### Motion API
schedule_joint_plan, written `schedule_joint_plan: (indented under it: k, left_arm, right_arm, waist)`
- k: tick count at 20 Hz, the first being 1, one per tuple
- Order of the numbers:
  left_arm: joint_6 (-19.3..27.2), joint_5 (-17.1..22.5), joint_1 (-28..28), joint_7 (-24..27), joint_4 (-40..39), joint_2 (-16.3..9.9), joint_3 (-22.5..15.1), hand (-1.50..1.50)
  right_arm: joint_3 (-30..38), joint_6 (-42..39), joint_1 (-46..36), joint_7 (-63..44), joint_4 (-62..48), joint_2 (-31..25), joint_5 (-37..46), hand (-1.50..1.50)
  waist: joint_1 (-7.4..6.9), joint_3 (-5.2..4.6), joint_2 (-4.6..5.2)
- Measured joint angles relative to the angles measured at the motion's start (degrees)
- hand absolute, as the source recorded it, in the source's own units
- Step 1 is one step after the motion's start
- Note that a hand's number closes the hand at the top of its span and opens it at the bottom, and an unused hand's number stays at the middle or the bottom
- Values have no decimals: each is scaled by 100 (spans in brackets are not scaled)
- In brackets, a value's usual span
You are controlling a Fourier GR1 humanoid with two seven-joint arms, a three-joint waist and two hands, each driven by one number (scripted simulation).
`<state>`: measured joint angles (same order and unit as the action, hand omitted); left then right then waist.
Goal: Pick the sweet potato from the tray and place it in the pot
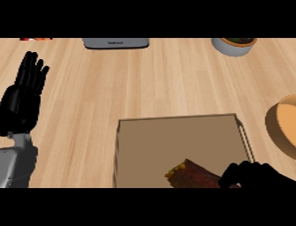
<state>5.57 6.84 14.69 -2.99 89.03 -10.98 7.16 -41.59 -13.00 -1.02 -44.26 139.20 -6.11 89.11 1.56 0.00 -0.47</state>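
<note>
Brown sweet potato (191,175) on tray (176,132) | right hand (258,176) fingers curled at its end | stiff, lumpy; grasp mid-body | pot (294,128) right | left hand (23,99) fingers straight, resting.

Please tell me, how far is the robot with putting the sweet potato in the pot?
Nothing is finished yet: the sweet potato lies in the tray, at its near edge. In hand: the right robot hand is at the sweet potato, fingers curled beside it; a closed grasp cannot be confirmed. Left: lifting it and placing it in the pot to the right. The left robot hand rests open.
</note>
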Motion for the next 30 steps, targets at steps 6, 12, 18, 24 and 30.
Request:
schedule_joint_plan:
  k: [6, 12, 18, 24, 30]
  left_arm:
    - [42, -70, 3, -13, 79, 69, -84, 0]
    - [-6, 12, 92, -159, 87, -16, 3, 0]
    - [10, 8, 36, -58, 46, 27, 21, 0]
    - [-36, 36, -43, -90, 119, 3, 28, 0]
    - [-1, -37, 17, -43, 71, 89, -54, 0]
  right_arm:
    - [1479, -128, 327, 301, 381, -506, -97, 150]
    - [3093, -237, 594, 967, 293, -681, -563, 150]
    - [4616, 203, 543, 1848, -373, -655, -1601, 150]
    - [6338, 445, 398, 3069, -1396, -1144, -3655, 150]
    - [7519, 791, 156, 4638, -3430, -1924, -4710, 150]
  waist:
    - [-76, 6, 37]
    - [-68, 18, 52]
    - [-25, 34, 50]
    - [-40, 29, 37]
    - [-119, 15, 53]
